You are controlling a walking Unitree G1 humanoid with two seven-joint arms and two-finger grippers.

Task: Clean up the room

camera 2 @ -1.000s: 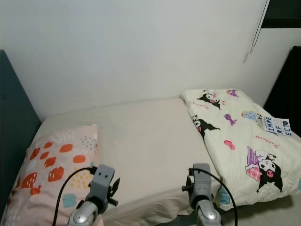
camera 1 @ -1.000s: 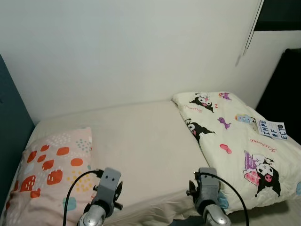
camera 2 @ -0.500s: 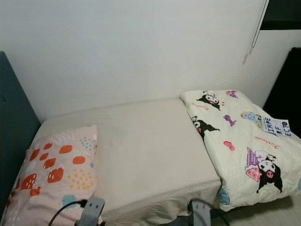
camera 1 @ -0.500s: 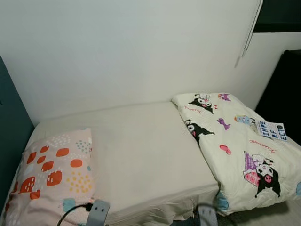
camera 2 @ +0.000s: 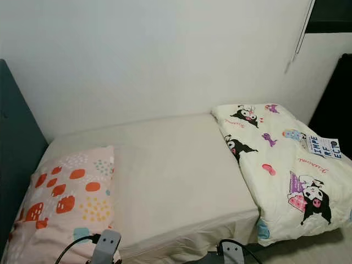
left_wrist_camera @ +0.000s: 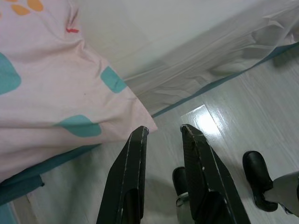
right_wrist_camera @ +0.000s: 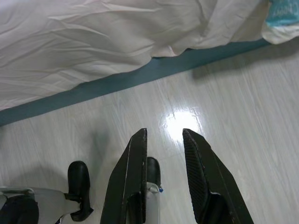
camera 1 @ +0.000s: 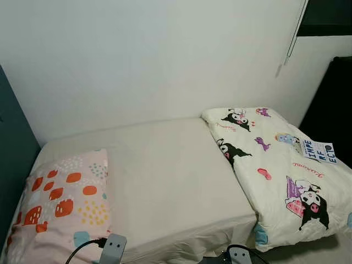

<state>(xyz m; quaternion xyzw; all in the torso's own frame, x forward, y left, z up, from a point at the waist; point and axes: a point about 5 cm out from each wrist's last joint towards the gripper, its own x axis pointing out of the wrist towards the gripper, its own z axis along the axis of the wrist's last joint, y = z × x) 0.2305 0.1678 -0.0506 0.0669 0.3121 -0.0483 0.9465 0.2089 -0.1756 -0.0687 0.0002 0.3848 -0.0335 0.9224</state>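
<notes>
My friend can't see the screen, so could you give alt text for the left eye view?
A single bed with a plain cream sheet stands against a white wall. A pink pillow with orange and teal spots lies at its left end, and a folded cartoon-print quilt at its right end. The tops of the robot's two arms peek in at the bottom edge.

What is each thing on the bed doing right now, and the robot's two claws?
pillow: lying flat at the bed's left end
cartoon blanket: folded, hanging over the right end
sheet: bare, lightly wrinkled
left gripper: open, empty, by the pillow's corner
right gripper: open, empty, above the floor
</notes>
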